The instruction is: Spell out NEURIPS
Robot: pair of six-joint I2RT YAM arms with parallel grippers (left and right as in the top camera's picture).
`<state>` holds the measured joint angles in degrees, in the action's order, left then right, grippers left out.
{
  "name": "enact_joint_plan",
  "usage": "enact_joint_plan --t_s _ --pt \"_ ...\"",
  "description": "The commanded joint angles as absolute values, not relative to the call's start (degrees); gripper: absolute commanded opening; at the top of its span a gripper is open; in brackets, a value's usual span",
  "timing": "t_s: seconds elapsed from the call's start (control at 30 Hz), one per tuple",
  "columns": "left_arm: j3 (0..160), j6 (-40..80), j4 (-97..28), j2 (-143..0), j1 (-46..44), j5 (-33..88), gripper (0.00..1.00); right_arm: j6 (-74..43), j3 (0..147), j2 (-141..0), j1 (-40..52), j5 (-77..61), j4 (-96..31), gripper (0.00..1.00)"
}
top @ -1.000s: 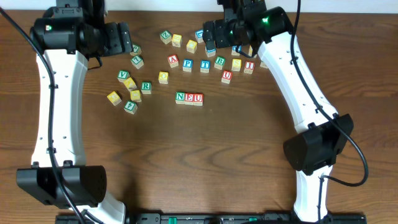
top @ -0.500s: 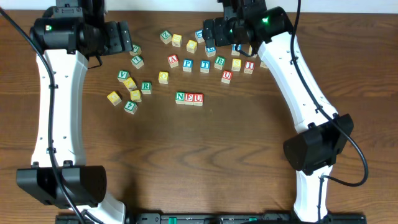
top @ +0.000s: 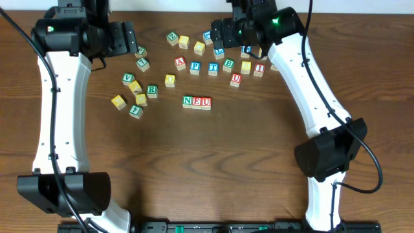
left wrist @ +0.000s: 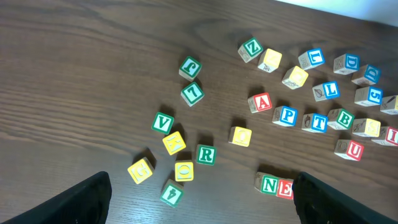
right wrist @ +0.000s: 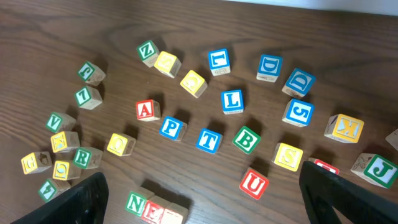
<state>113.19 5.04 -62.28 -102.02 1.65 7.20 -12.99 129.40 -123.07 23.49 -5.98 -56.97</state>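
A row of blocks reading N, E, U (top: 196,101) lies mid-table; it also shows in the right wrist view (right wrist: 155,208) and partly in the left wrist view (left wrist: 277,185). The green R (top: 152,90) sits in the left cluster, seen too in the left wrist view (left wrist: 206,154) and the right wrist view (right wrist: 81,157). The blue P (top: 195,66), yellow S (top: 246,67) and red I (top: 259,69) lie in the back row. My left gripper (top: 128,40) is open and empty, high above the left cluster. My right gripper (top: 221,35) is open and empty, high above the back row.
A spare red U (top: 236,79), red A (top: 180,63), blue T (top: 213,68) and green B (top: 228,65) lie in the back row. Several more blocks lie near the far edge (top: 184,42). A loose cluster of green and yellow blocks (top: 134,87) lies at the left.
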Motion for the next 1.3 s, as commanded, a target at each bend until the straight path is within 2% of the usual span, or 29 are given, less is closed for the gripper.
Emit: enact_joint_plan --t_s 0.0,0.87,1.27 --pt "113.45 4.75 -62.02 -103.00 1.52 7.09 0.92 -13.74 130.32 -124.05 23.68 -5.96 -56.77 0.93" --pt "113.45 4.97 -62.04 -103.11 1.52 7.09 0.92 -15.46 130.32 -125.38 24.38 -6.17 -56.75 0.93" --pt "113.45 4.95 -62.24 -107.59 -0.21 7.07 0.91 -15.86 130.32 -125.49 24.49 -6.17 -57.08 0.92"
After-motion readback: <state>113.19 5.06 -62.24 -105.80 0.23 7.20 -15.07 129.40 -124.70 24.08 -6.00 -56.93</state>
